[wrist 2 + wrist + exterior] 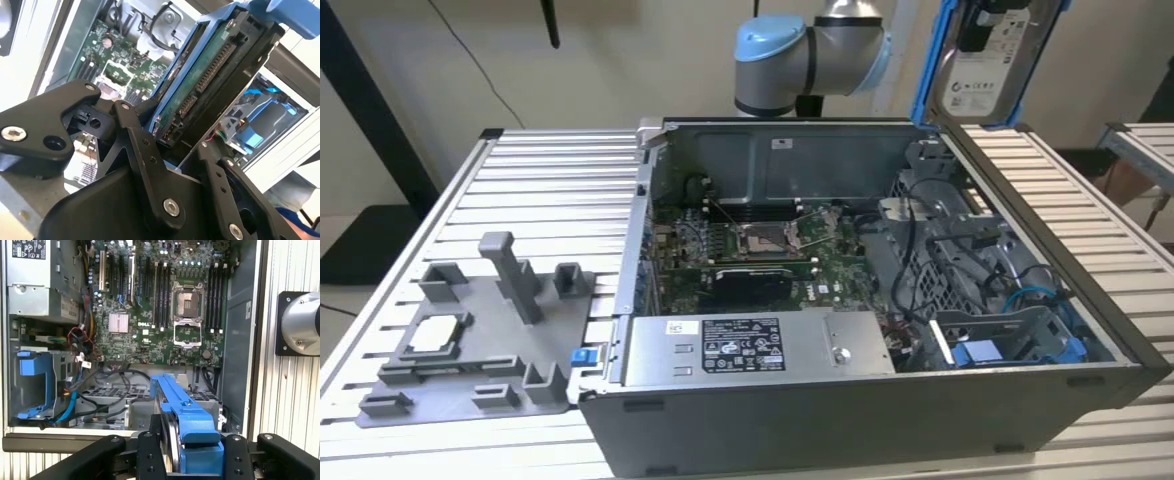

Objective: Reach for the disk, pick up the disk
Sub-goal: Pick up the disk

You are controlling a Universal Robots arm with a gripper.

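Note:
The disk (983, 72), a silver-grey drive with a white label in a blue bracket, hangs upright in the air above the far corner of the open computer case (854, 420) at the exterior view's right. My gripper (172, 137) is shut on it. In the second wrist view the disk (210, 65) stands edge-on between the black fingers (137, 135), its green circuit side and connector showing. In the first wrist view the bracket's blue edge (182, 412) runs up from between the gripper (192, 455) fingers, over the case's drive bay.
The case lies open on a slatted metal table (547, 170), with motherboard (747, 245), power supply (747, 345), cables and a blue drive cage (987, 355) inside. A grey fixture (467, 340) holding a small white-grey chip (438, 330) sits at the exterior view's left.

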